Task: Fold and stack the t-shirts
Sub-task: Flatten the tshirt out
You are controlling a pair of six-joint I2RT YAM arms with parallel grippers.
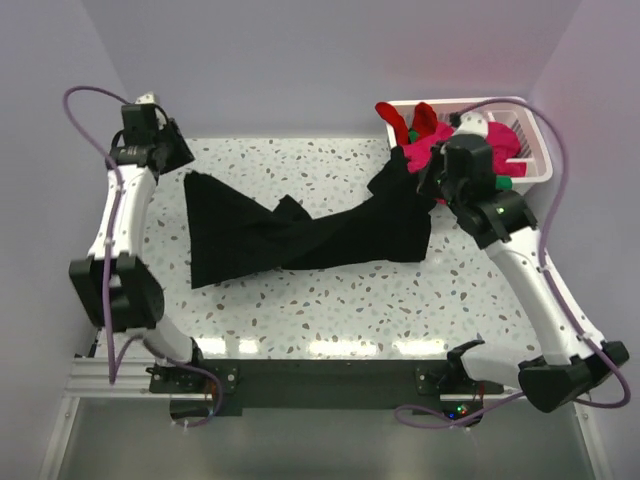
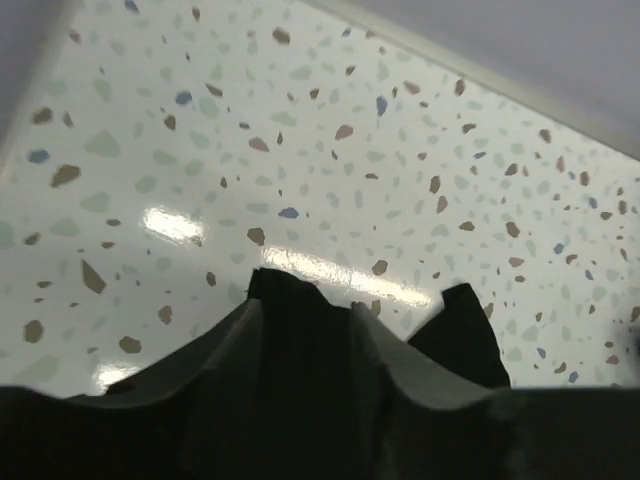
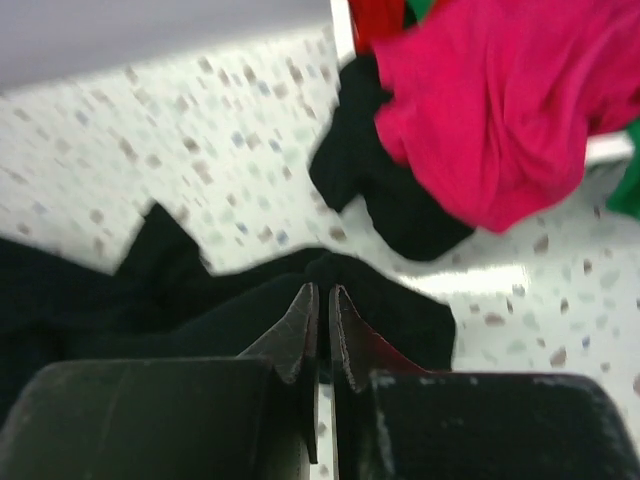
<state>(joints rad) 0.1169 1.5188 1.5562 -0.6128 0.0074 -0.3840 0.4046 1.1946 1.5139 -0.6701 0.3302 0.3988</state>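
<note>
Your left gripper (image 2: 305,310), upper left in the top view, has its fingers apart, with a corner of the black shirt (image 1: 290,235) near them. Your right gripper (image 3: 320,292) is pinched together on the shirt's other end, held up at the upper right just beside the basket (image 1: 537,160). The shirt spans the middle of the table (image 1: 330,305). Speckled tabletop shows between it and the near edge.

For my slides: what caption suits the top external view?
Black t-shirt held up at one end over the speckled table; white basket of coloured shirts in the far-right corner.
</note>
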